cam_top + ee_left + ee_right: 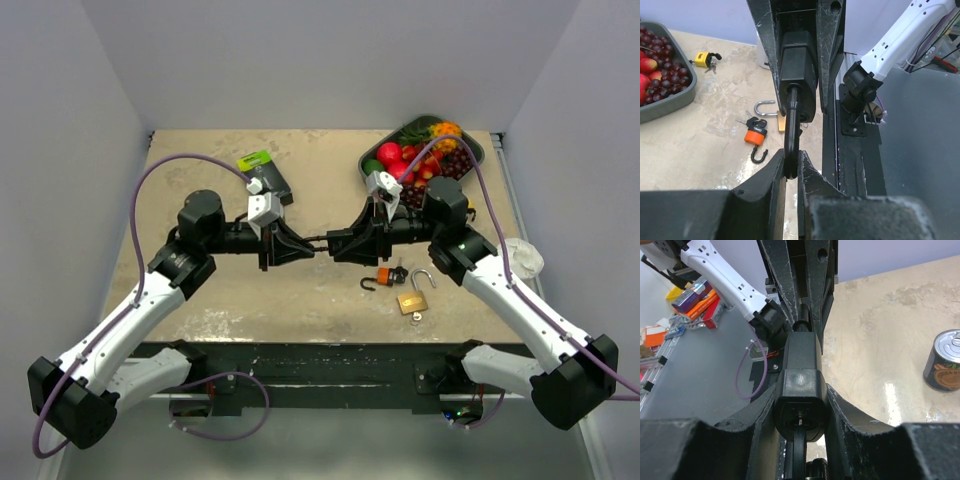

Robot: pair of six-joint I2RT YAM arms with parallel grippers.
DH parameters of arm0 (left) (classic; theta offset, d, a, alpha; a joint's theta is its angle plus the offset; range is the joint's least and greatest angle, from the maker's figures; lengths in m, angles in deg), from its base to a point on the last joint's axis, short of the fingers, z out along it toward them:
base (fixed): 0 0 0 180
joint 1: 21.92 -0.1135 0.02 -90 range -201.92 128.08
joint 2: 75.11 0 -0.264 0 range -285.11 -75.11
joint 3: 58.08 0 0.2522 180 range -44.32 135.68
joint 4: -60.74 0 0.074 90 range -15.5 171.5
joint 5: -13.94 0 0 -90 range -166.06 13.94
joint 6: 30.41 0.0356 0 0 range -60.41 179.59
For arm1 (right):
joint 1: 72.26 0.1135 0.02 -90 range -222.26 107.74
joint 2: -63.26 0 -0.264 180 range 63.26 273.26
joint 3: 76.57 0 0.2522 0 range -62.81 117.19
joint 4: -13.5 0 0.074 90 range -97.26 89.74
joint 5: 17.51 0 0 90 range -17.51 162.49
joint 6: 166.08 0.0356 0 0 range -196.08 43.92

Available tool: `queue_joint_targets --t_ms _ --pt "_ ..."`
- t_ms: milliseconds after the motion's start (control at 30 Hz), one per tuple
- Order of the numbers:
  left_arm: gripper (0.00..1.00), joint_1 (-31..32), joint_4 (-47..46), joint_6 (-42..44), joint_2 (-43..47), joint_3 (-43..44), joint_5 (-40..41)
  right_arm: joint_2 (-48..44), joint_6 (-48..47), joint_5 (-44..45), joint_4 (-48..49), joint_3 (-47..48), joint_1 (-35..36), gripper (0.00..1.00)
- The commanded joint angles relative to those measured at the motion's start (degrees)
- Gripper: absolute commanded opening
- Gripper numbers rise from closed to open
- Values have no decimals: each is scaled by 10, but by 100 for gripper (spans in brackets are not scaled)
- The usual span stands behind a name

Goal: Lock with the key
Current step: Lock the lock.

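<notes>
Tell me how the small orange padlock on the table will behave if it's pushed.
The orange padlock lies flat, so it would probably slide rather than roll. Its open shackle may swing or snag. The keys at its top would likely drag along loosely.

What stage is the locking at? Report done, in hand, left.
Done: the black padlock is lifted, body in the right gripper, shackle pinched by the left gripper. In hand: both arms hold it between them. Left, likely: seating the shackle and turning the key; whether a key is in, I cannot tell.
</notes>
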Motion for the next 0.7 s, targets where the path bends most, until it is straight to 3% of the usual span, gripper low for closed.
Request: queue_joint_targets --t_ms 0,233,667 --pt "0 13 -58 -39 -3 5 -34 -15 -11 4 52 25 3 0" --pt "0 21 -119 -124 -15 0 -21 -7 -15 -7 66 21 15 0" --pt "0 56 -185 -160 -38 12 1 9 12 5 104 2 79 0"
